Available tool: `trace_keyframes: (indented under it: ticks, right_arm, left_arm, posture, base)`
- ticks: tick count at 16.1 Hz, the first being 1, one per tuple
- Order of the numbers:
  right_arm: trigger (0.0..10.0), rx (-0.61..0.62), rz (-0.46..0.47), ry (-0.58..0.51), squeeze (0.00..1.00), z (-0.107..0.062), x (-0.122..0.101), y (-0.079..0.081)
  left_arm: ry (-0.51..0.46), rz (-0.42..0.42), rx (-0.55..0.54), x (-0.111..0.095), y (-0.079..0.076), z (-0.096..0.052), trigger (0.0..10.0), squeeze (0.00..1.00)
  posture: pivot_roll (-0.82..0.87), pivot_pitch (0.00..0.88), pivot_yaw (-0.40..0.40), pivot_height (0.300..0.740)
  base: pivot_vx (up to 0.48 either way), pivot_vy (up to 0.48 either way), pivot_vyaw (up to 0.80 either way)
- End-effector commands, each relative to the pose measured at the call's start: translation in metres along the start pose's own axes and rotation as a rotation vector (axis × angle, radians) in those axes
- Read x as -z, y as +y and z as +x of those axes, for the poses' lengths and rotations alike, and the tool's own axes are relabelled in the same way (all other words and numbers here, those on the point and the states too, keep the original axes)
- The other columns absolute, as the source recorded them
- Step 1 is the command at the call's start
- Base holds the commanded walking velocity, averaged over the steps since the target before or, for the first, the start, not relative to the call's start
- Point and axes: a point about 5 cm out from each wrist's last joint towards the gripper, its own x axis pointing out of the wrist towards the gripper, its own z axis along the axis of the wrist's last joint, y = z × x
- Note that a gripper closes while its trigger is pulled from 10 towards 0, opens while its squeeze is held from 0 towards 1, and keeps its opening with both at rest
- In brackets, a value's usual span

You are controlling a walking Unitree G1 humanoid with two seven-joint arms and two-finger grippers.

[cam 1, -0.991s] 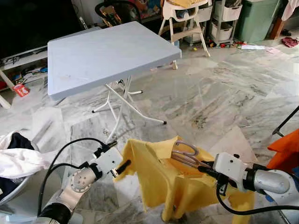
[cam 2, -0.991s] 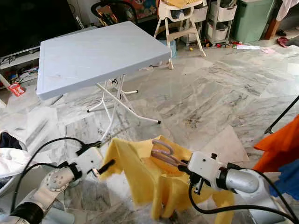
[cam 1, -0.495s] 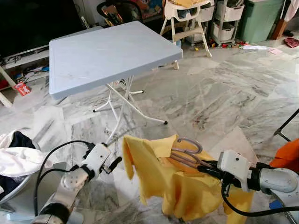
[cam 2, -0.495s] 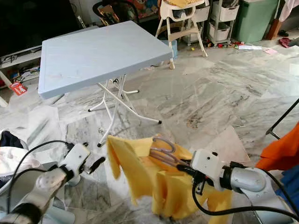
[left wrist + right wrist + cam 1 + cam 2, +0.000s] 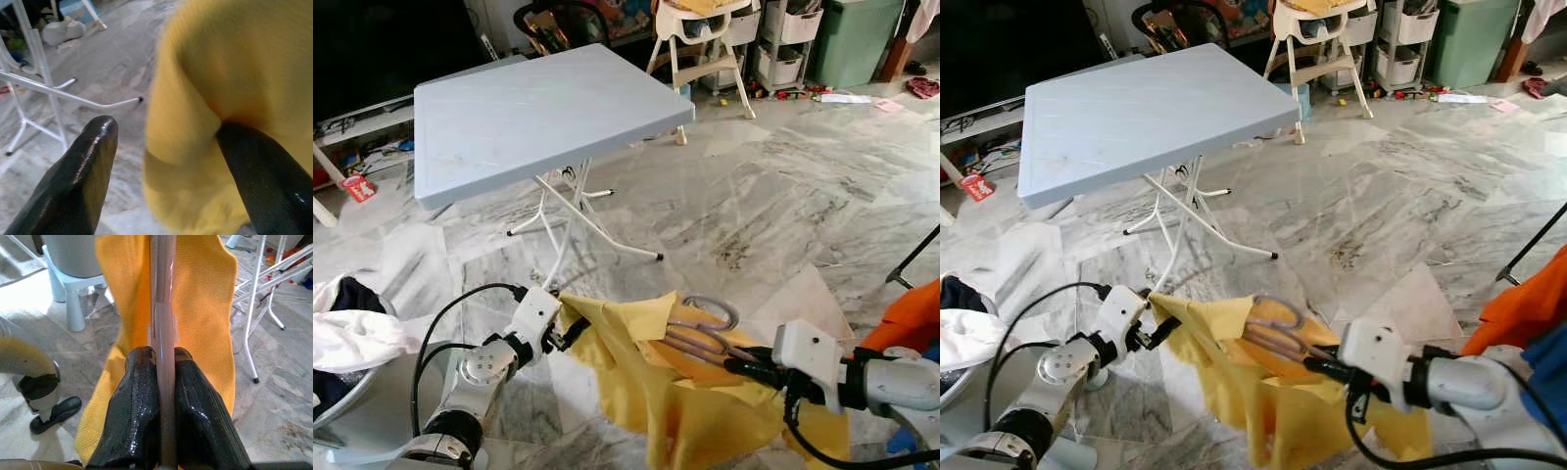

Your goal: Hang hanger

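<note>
Left of the hanger, a heap of white and dark laundry point(image 5: 352, 333) sits in a grey bin. The left gripper point(image 5: 570, 331) has its fingers apart around the left edge of the yellow shirt point(image 5: 685, 411). The shirt drapes over the hanger point(image 5: 700, 328), a pinkish-grey one whose long axis runs level from the right gripper point(image 5: 736, 364) toward the left and away, loop end farthest. The right gripper's fingers are clamped on its stem. Beyond the hanger stands a grey folding table point(image 5: 538, 113); right of it, orange cloth point(image 5: 911, 313).
</note>
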Motion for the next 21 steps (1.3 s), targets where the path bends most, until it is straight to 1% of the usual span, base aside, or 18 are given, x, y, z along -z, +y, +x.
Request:
trace_keyframes:
  ticks: [1, 3, 5, 8, 9, 11, 13, 15, 17, 19, 21]
  right_arm:
    - [10.0, 0.009, -0.036, -0.051, 0.0, -0.003, -0.013, -0.003]
    - [10.0, 0.019, -0.027, -0.047, 0.0, -0.003, -0.012, -0.004]
    - [10.0, 0.02, -0.011, -0.039, 0.0, -0.001, -0.009, -0.001]
    - [10.0, 0.027, -0.008, -0.046, 0.0, 0.0, -0.011, -0.004]
    - [10.0, 0.031, -0.006, -0.048, 0.0, 0.0, -0.011, -0.005]
    - [10.0, 0.057, 0.016, -0.071, 0.0, 0.001, -0.013, -0.008]
    - [10.0, 0.061, 0.021, -0.072, 0.0, 0.002, -0.012, -0.007]
    - [10.0, 0.066, 0.027, -0.063, 0.0, 0.001, -0.008, -0.006]
    - [10.0, 0.072, 0.036, -0.063, 0.0, 0.001, -0.007, -0.007]
    - [10.0, 0.073, 0.04, -0.067, 0.0, 0.002, -0.006, -0.007]
    - [10.0, 0.083, 0.051, -0.091, 0.0, 0.002, -0.01, -0.009]
  left_arm:
    - [-0.003, -0.018, -0.003, -0.001, 0.005, -0.001, 0.0, 0.0]
    - [-0.014, -0.047, -0.012, -0.003, 0.006, 0.0, 0.0, 0.0]
    - [-0.037, -0.101, -0.051, -0.004, 0.009, 0.0, 0.0, 0.0]
    - [-0.053, -0.121, -0.083, -0.005, 0.015, -0.002, 0.0, 0.0]
    - [-0.05, -0.114, -0.087, -0.005, 0.016, -0.002, 0.0, 0.0]
    - [-0.057, -0.135, -0.113, -0.005, 0.021, -0.005, 0.0, 0.0]
    - [-0.066, -0.144, -0.148, -0.006, 0.027, -0.007, 0.0, 0.0]
    - [-0.069, -0.144, -0.193, -0.009, 0.036, -0.01, 0.0, 0.0]
    - [-0.084, -0.16, -0.246, -0.012, 0.046, -0.013, 0.0, 0.0]
    - [-0.087, -0.175, -0.26, -0.012, 0.048, -0.013, 0.0, 0.0]
    - [-0.089, -0.207, -0.259, -0.011, 0.048, -0.014, 0.0, 0.0]
  posture:
    - [-0.23, 0.026, 0.147, 0.74]
    - [-0.23, 0.027, 0.146, 0.74]
    - [-0.23, 0.025, 0.144, 0.74]
    - [-0.22, 0.023, 0.14, 0.74]
    - [-0.22, 0.023, 0.14, 0.74]
    - [-0.22, 0.02, 0.137, 0.74]
    - [-0.22, 0.021, 0.136, 0.74]
    - [-0.22, 0.02, 0.135, 0.74]
    - [-0.22, 0.017, 0.133, 0.74]
    - [-0.22, 0.015, 0.132, 0.74]
    - [-0.22, 0.014, 0.132, 0.74]
  base:
    - [0.0, 0.0, 0.0]
    - [0.0, 0.0, 0.0]
    - [0.0, 0.0, 0.0]
    - [0.0, 0.0, 0.0]
    - [0.0, 0.0, 0.0]
    - [0.0, 0.0, 0.0]
    - [0.0, 0.0, 0.0]
    - [0.0, 0.0, 0.0]
    - [0.0, 0.0, 0.0]
    - [0.0, 0.0, 0.0]
    - [0.0, 0.0, 0.0]
